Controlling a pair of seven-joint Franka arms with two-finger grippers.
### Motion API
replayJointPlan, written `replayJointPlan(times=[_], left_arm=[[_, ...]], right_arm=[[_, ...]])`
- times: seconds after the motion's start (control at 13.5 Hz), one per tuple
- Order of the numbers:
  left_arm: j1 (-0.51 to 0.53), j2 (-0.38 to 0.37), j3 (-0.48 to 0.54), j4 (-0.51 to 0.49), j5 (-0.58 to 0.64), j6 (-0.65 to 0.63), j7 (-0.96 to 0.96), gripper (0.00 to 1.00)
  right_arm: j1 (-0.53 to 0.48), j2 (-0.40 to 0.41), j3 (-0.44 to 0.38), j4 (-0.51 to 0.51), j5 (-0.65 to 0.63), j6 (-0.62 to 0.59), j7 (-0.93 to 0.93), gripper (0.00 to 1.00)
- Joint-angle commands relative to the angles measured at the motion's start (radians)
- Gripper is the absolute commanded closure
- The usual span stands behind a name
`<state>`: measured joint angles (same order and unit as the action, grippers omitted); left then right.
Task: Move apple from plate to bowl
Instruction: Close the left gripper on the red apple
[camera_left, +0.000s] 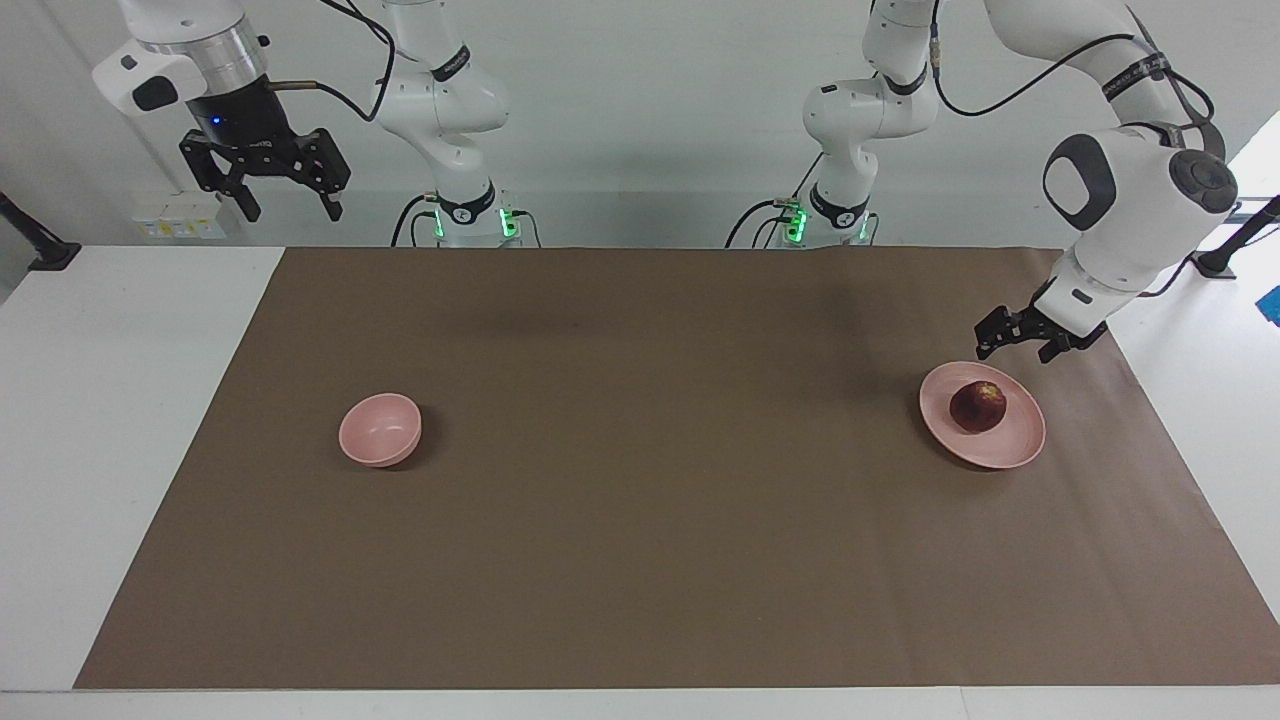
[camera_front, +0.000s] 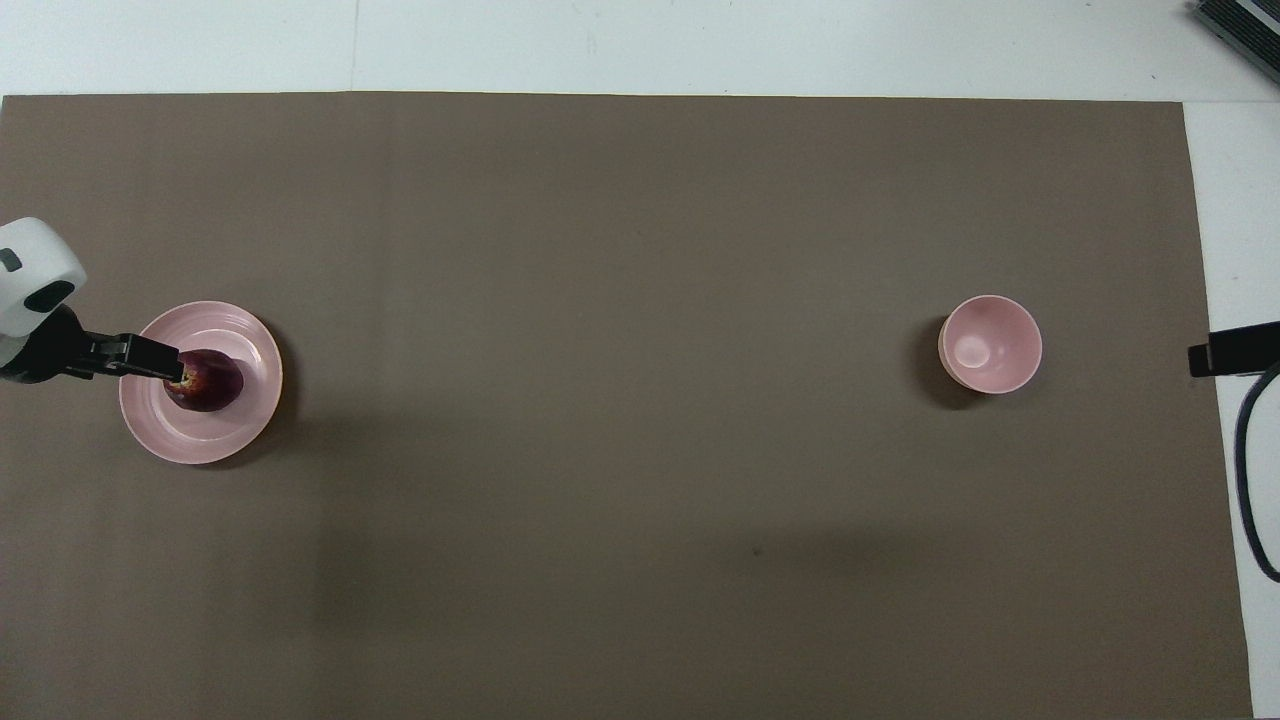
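A dark red apple (camera_left: 978, 406) (camera_front: 212, 383) lies on the pale pink plate (camera_left: 1010, 445) (camera_front: 190, 435) toward the left arm's end of the table. My left gripper (camera_left: 1015, 350) (camera_front: 165, 362) hangs open in the air over the plate's rim on the side of the table's left end, just above the apple and not touching it. The small pale pink bowl (camera_left: 380, 430) (camera_front: 990, 343) stands empty toward the right arm's end. My right gripper (camera_left: 285, 205) (camera_front: 1235, 350) waits open, high above the table's edge at that end.
A brown mat (camera_left: 640, 540) covers most of the white table (camera_left: 120, 400). A black cable (camera_front: 1245, 470) loops by the right gripper. A dark object (camera_front: 1240, 25) sits at the table corner farthest from the robots.
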<state>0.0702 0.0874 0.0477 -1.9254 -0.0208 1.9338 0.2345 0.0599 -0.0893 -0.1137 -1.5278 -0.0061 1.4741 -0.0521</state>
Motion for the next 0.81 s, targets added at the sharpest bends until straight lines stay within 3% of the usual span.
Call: replayJointPlan(times=[0.0,0.3,0.74], left_arm=[[0.028,0.041,-0.005,-0.058,0.005,0.117,0.046,0.0],[0.028,0.12,-0.006,-0.081,0.005,0.232,0.037,0.0],[0.023,0.137,-0.006,-0.107,-0.039,0.244,0.003,0.0]], right_arm=[[-0.006,-0.009,-0.001,-0.014,0.0,0.005,-0.02,0.0],[-0.019,-0.01,-0.007,-0.014,0.0,-0.023,-0.021,0.0],[-0.017,-0.018,-0.006,-0.02,0.0,-0.035,-0.028,0.0]])
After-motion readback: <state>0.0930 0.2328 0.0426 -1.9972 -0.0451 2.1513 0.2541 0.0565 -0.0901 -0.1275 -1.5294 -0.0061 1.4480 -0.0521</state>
